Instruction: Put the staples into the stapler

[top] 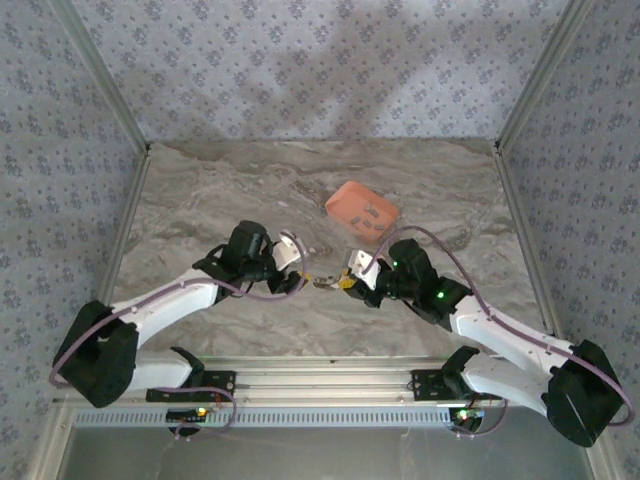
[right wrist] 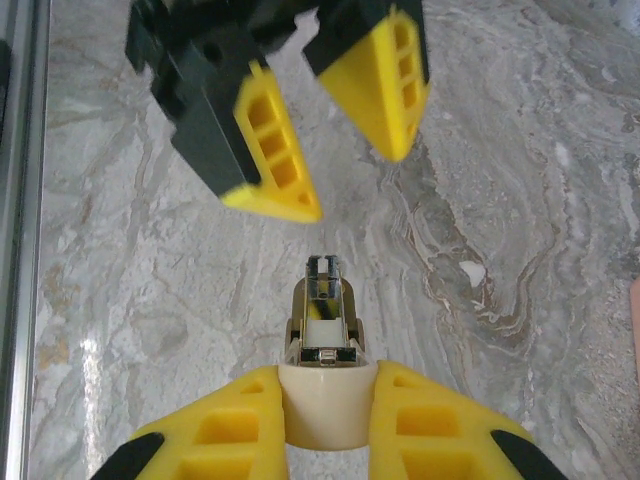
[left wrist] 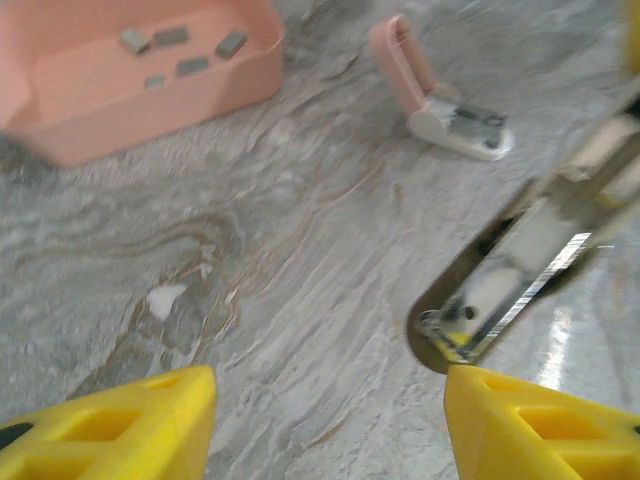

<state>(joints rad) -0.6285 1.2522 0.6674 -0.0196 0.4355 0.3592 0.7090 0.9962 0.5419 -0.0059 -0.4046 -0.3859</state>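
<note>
The pink and white stapler (left wrist: pixel 440 100) lies on the marble with its pink lid swung up. Several grey staples (left wrist: pixel 170 38) lie in the salmon-orange tray (left wrist: pixel 150 110), which also sits at centre right of the table (top: pixel 345 200). My right gripper (right wrist: pixel 328 420) is shut on the cream end of a small stapler piece (right wrist: pixel 325 300) whose open metal channel points at the left gripper. My left gripper (left wrist: pixel 330 430) is open just in front of that channel tip (left wrist: pixel 470 320), which hangs beside its right finger (left wrist: pixel 540 430). Both grippers meet at table centre: left (top: pixel 303 275), right (top: pixel 345 278).
Metal frame posts (top: pixel 105 90) and patterned walls (top: pixel 320 60) ring the marble table (top: pixel 200 190). A rail (top: pixel 320 385) runs along the near edge by the arm bases. The tray stands just behind the right gripper.
</note>
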